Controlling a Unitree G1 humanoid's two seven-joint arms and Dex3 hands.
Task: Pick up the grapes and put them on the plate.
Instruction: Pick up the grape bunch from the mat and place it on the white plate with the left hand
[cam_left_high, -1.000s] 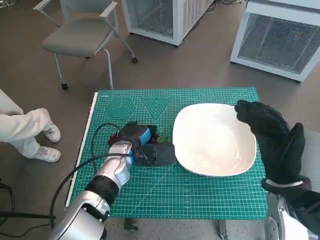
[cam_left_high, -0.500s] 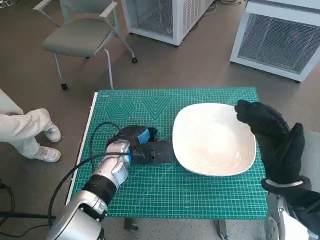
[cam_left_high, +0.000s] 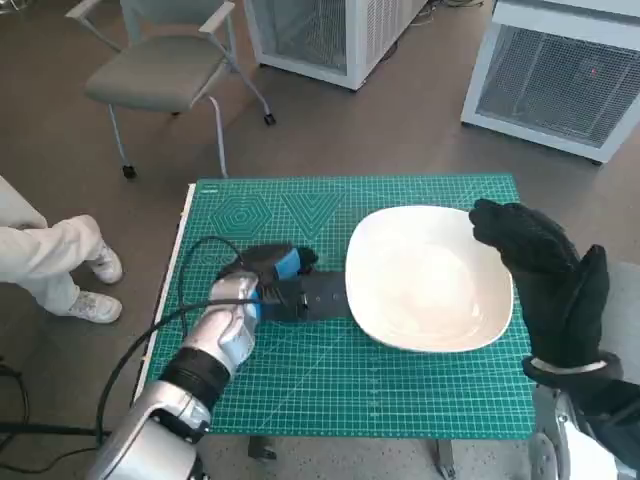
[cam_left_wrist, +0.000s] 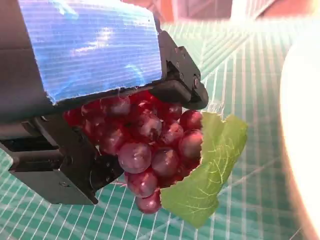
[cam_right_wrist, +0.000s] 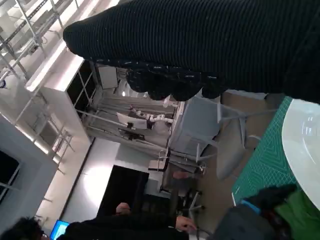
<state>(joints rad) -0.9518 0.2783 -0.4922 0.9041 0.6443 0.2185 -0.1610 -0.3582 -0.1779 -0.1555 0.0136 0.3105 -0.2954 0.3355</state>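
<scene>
Your head view looks steeply down on the green mat (cam_left_high: 400, 390), left wrist view sits close behind the grapes (cam_left_wrist: 145, 145), right wrist view tilted sideways, all sharing the white plate (cam_left_high: 430, 280).

The grapes (cam_left_wrist: 145, 150) are deep red with pale glints, and the leaf (cam_left_wrist: 207, 172) beside them is bright green with fine lighter veins. The left hand (cam_left_high: 285, 290) holding them is black with shiny blue tape across its back; its forearm (cam_left_high: 215, 345) is silvery pale with a black band. The right hand (cam_left_high: 545, 285) wears a black ribbed knit glove. Between the two hands the plate (cam_left_high: 430, 275) is plain glossy white. Under both hands the mat (cam_left_high: 330, 370) is green, ruled with a fine pale grid and hexagon and triangle outlines beyond the left hand
</scene>
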